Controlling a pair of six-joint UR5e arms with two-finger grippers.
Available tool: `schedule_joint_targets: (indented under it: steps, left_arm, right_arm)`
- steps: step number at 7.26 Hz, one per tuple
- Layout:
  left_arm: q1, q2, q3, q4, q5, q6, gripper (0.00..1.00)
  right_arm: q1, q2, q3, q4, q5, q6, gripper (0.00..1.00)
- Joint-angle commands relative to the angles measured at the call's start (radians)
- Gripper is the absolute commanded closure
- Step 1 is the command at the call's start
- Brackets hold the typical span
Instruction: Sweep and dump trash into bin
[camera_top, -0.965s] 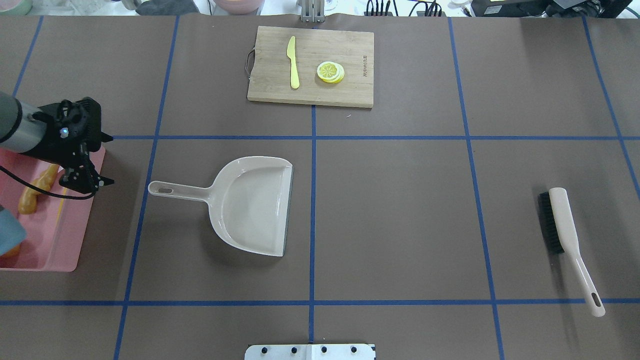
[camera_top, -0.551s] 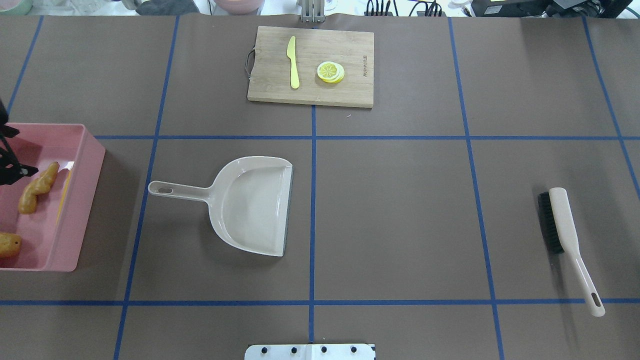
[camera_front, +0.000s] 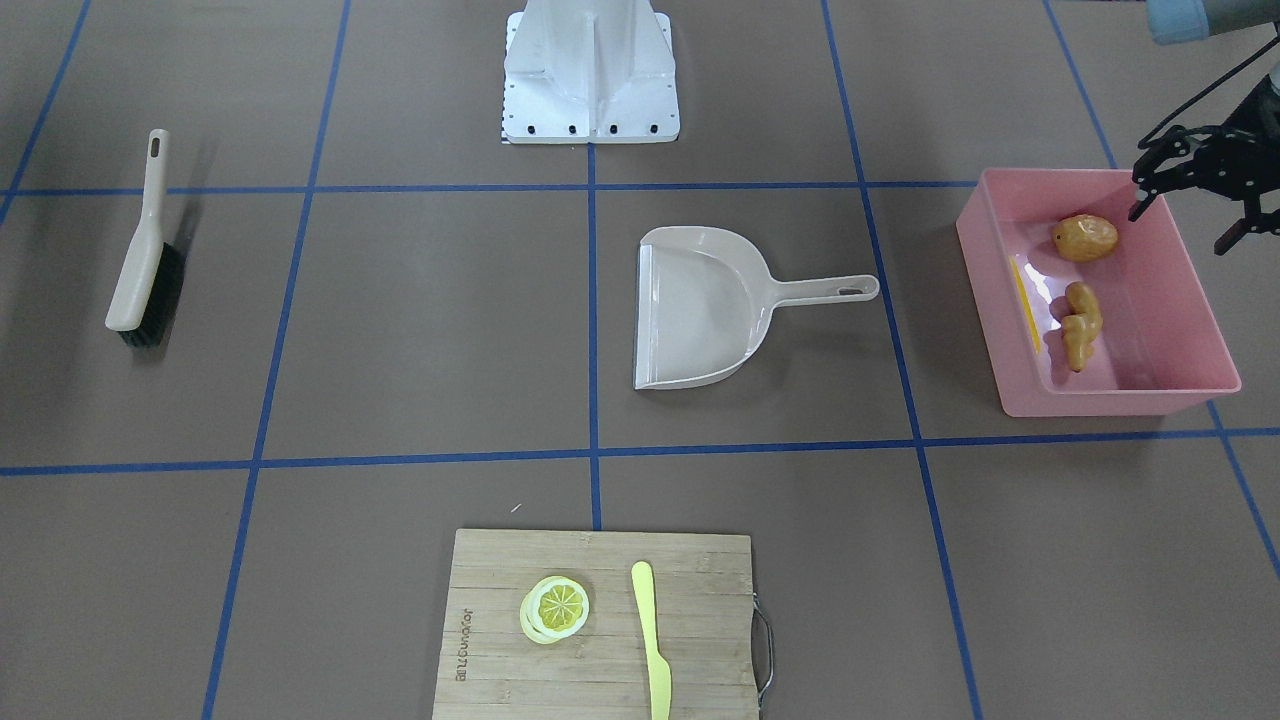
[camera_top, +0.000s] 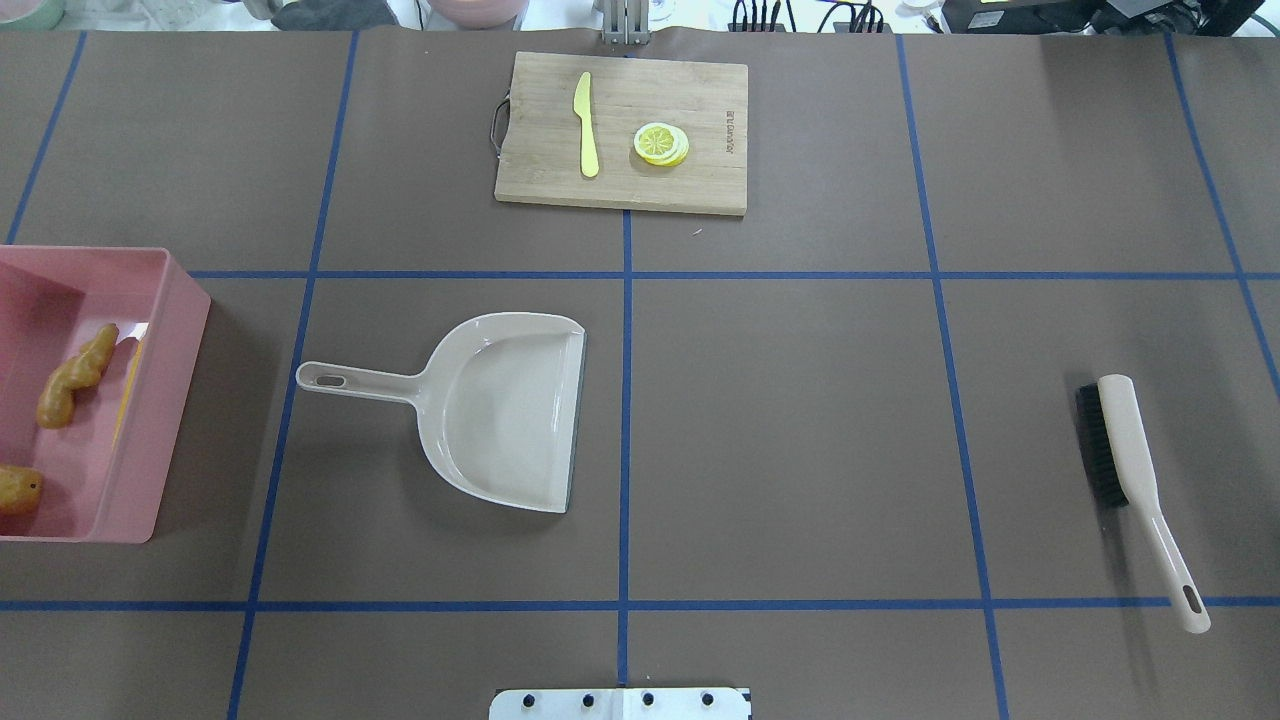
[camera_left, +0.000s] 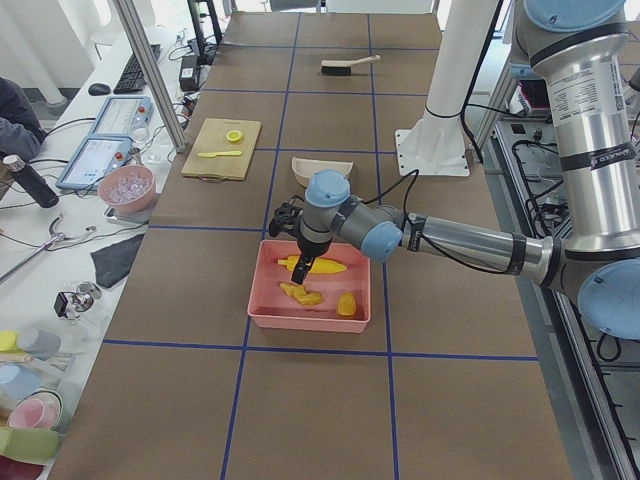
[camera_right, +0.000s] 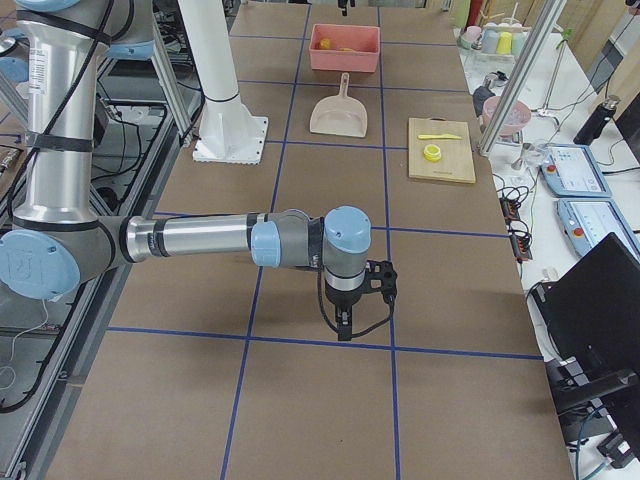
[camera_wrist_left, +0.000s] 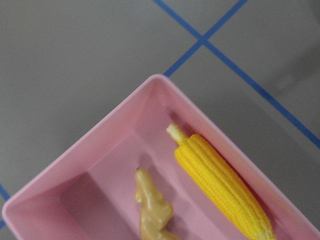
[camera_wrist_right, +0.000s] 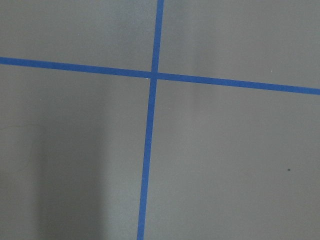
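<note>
The bin (camera_front: 1199, 334) is a pink tub at the table's left end, also seen at the overhead view's left edge (camera_top: 172, 318). The trash lies inside it: a brown potato (camera_front: 1085, 238), a tan ginger root (camera_front: 1080, 326) and a yellow corn cob (camera_wrist_left: 220, 187) along one long wall. My left gripper (camera_front: 1180, 230) hangs open and empty over the bin's robot-side end, near the potato. My right gripper (camera_right: 343, 322) shows only in the exterior right view, open and empty, well above bare table.
A beige dustpan (camera_top: 500, 410) lies left of the table's centre, its handle toward the bin. A brush (camera_top: 1125, 450) lies at the right. A wooden cutting board (camera_top: 700, 90) at the far edge carries a pale yellow knife (camera_top: 585, 125) and lemon slices (camera_top: 660, 144).
My left arm has drawn back leftward over the bin and out of the overhead view, uncovering the ginger and potato. Dustpan, brush and board have not moved.
</note>
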Motion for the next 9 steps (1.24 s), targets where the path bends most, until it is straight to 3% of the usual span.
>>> schedule_joint_targets:
  steps: [1,4,6,9]
  left_arm:
    - [-0.076,0.041,0.041,-0.003,0.09,-0.028,0.01]
    - [-0.209,0.09,0.121,0.0,0.091,-0.045,0.01]
    - [-0.292,0.088,0.265,-0.021,-0.147,-0.031,0.01]
    - [-0.337,0.081,0.265,-0.004,-0.182,-0.045,0.01]
  right_arm:
    - [0.0,-0.002,-0.007,0.002,0.001,-0.001,0.0]
    - [0.0,0.007,-0.005,0.001,0.014,0.004,0.0]
    - [0.003,0.007,0.001,0.001,0.081,0.007,0.0]
    - [0.008,0.007,-0.005,0.002,0.096,0.053,0.0]
